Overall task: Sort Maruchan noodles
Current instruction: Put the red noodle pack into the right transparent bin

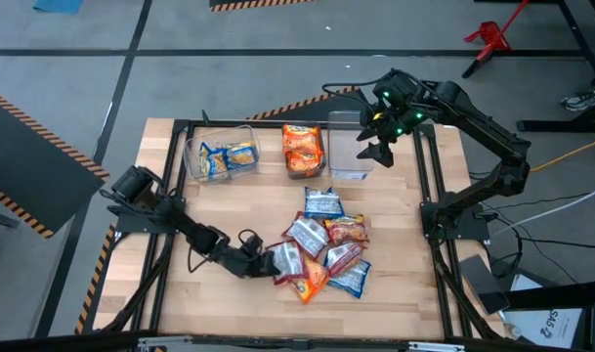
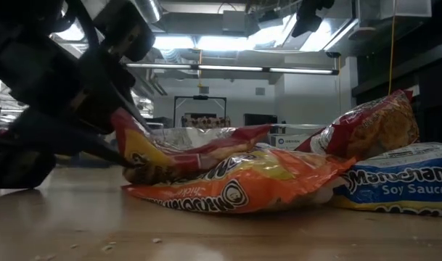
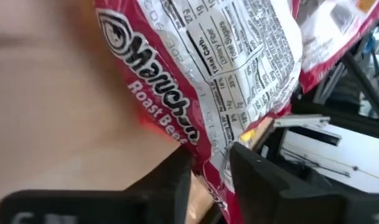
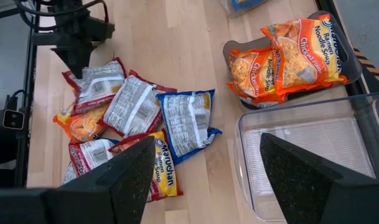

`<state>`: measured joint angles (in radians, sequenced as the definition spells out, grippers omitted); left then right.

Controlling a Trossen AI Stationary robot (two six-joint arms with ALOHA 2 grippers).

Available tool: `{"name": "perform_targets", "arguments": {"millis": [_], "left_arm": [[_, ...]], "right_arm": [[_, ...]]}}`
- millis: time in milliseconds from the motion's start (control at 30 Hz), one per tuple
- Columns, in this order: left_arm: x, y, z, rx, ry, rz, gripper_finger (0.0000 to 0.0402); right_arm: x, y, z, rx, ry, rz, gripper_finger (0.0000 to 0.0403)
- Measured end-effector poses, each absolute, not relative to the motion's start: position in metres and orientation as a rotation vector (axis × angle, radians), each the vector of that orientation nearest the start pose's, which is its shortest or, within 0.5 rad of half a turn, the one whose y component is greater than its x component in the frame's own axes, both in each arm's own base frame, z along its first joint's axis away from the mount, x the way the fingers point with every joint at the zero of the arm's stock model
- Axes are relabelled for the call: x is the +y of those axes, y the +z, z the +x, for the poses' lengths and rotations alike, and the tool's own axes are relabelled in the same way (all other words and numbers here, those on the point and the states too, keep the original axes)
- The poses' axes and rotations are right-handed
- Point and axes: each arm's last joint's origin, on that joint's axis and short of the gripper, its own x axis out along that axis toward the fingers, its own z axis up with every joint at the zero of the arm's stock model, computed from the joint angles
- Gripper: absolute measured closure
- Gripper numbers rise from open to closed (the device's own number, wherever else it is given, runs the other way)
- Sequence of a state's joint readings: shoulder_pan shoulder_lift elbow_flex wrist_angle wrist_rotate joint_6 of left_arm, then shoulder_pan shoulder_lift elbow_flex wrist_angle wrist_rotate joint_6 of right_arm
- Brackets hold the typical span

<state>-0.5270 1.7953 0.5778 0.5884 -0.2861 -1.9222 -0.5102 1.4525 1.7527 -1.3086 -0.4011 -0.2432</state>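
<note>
On the wooden table [image 1: 229, 205], the loose pile of crinkly plastic noodle packets [image 1: 326, 244] looks light and slippery. The left pincer [image 3: 211, 171] pinches the red-and-silver Roast Beef packet [image 3: 201, 81] by its flat edge seam, the best hold. The right pincer [image 4: 205, 177] hangs apart over the clear bin [image 4: 313, 149].

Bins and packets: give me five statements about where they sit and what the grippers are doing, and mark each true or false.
1. The left gripper pinches the edge of a red packet. True.
2. The third bin, under the right gripper, holds red packets. False: it is empty.
3. The middle bin holds orange packets. True.
4. The right gripper carries a blue packet. False: its jaws are open and hold nothing.
5. All blue packets are already binned. False: some lie in the first bin, but others, such as one blue packet, remain in the pile.
</note>
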Motion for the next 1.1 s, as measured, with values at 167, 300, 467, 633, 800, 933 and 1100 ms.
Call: {"name": "perform_targets", "arguments": {"millis": [167, 300, 467, 633, 800, 933, 1100], "left_arm": [[-0.131, 0.094, 0.265, 0.524, 0.429, -1.527, 0.0355], [-0.123, 0.095, 0.270, 0.487, 0.424, -1.526, 0.0396], [-0.114, 0.107, 0.271, 0.454, 0.416, -1.545, 0.0400], [-0.105, 0.135, 0.271, 0.373, 0.377, -1.566, 0.0401], [-0.093, 0.164, 0.268, 0.261, 0.349, -1.560, 0.0401], [-0.082, 0.181, 0.264, 0.176, 0.365, -1.566, 0.0401], [-0.060, 0.202, 0.264, 0.054, 0.362, -1.550, 0.0401]], "right_arm": [[-0.115, 0.416, 0.229, 0.900, 0.010, 0.215, 0.0125], [-0.115, 0.416, 0.229, 0.900, 0.009, 0.216, 0.0125], [-0.115, 0.416, 0.229, 0.900, 0.010, 0.218, 0.0125], [-0.115, 0.416, 0.229, 0.899, 0.013, 0.220, 0.0125], [-0.114, 0.418, 0.228, 0.883, 0.031, 0.225, 0.0125], [-0.113, 0.419, 0.226, 0.876, 0.032, 0.222, 0.0125], [-0.110, 0.426, 0.222, 0.832, 0.035, 0.201, 0.0125]]}}
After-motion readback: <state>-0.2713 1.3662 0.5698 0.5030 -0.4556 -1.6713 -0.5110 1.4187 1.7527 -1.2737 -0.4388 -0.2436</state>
